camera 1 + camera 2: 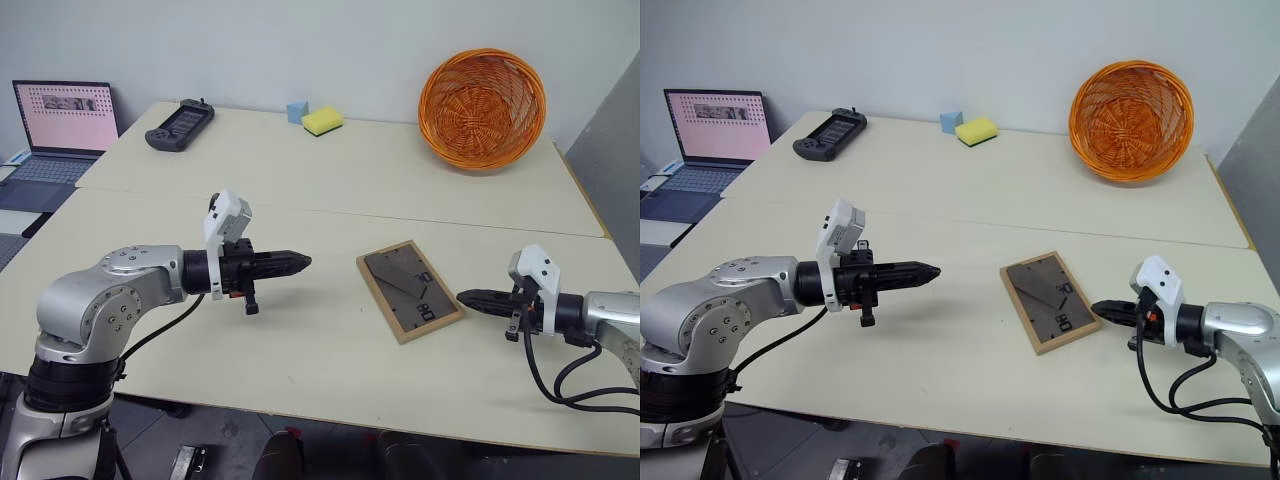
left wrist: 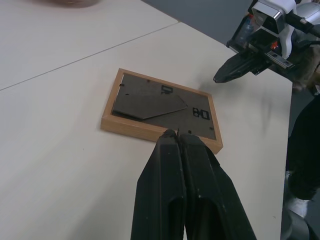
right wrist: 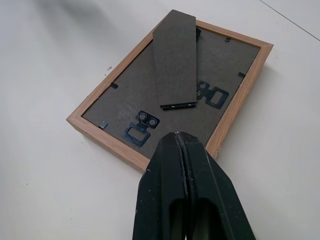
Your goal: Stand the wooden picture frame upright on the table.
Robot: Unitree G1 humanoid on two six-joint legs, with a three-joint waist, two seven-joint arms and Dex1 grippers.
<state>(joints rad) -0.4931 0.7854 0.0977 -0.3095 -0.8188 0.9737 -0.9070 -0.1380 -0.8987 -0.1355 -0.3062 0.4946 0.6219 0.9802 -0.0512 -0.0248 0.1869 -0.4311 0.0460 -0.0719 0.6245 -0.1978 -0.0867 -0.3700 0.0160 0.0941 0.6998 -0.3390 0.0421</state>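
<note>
The wooden picture frame lies flat and face down on the table, its dark grey back panel and folded prop leg turned up. My left gripper hovers shut to the frame's left, pointing at it with a gap between. My right gripper is shut too, its tip just off the frame's right edge. Neither holds anything. In the left wrist view the frame lies beyond my shut fingers, with the right gripper past it.
An orange wicker basket stands tilted at the back right. A yellow sponge, a blue block and a black handheld controller lie along the far edge. A laptop sits off to the left.
</note>
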